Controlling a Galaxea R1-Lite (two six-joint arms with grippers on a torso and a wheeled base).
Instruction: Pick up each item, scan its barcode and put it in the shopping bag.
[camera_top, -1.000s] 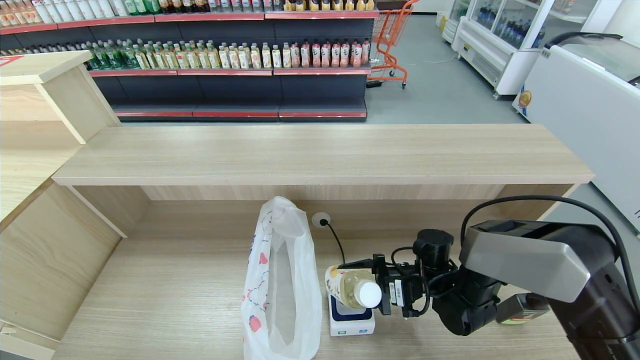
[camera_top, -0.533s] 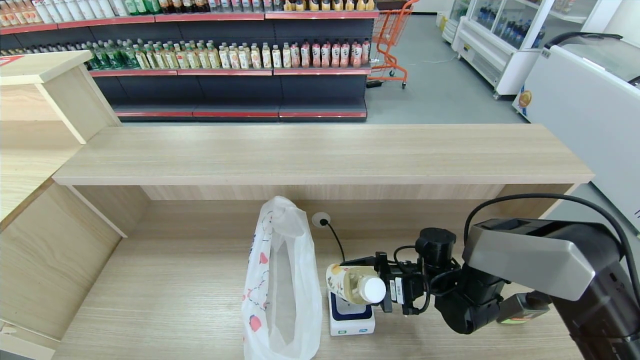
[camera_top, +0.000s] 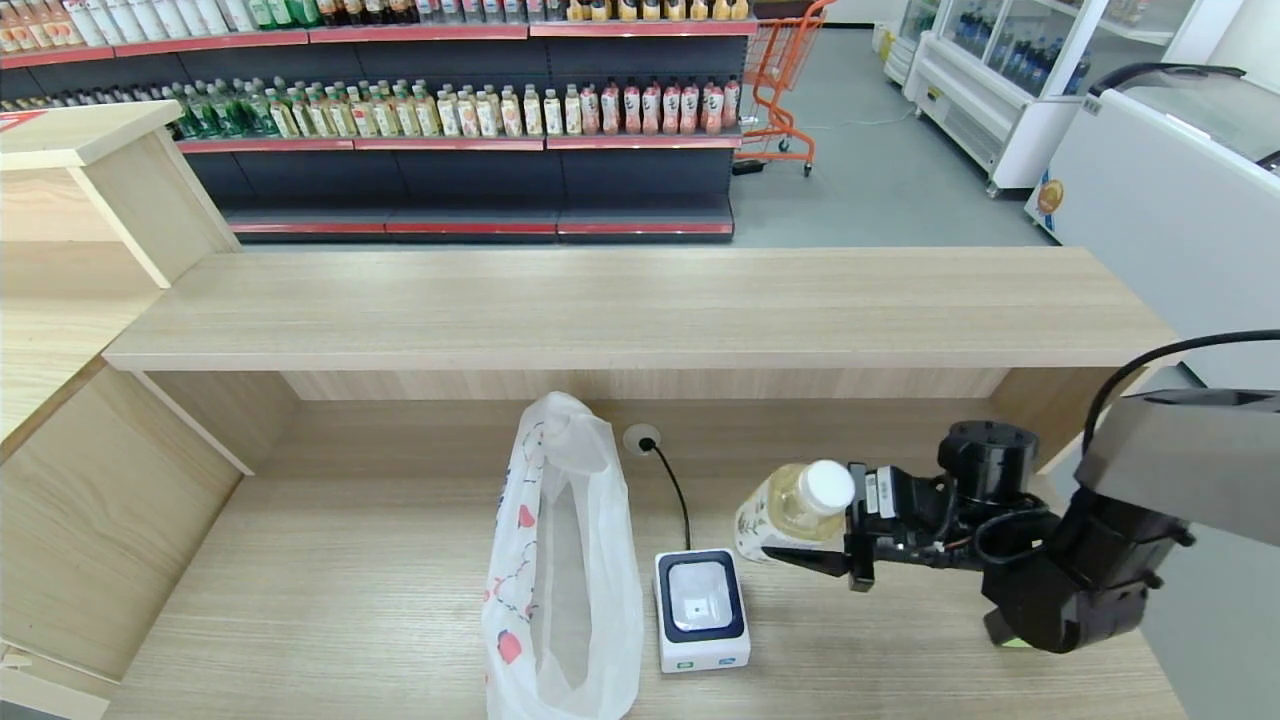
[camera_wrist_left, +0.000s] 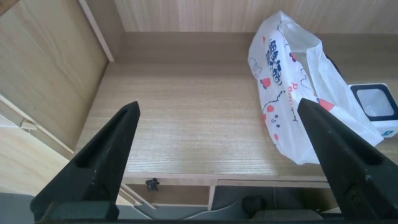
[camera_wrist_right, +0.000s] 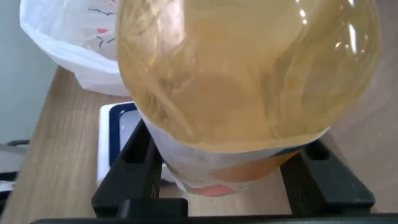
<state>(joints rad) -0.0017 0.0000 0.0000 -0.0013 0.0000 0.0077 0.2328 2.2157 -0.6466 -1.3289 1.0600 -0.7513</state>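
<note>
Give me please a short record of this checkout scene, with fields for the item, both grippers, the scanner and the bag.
item: bottle of pale yellow drink, white cap, held tilted in the air to the right of the scanner
right gripper: shut on the bottle
left gripper: open, holding nothing, above the counter
scanner: white, dark window facing up, flat on the counter
shopping bag: white printed plastic, mouth open, just left of the scanner
</note>
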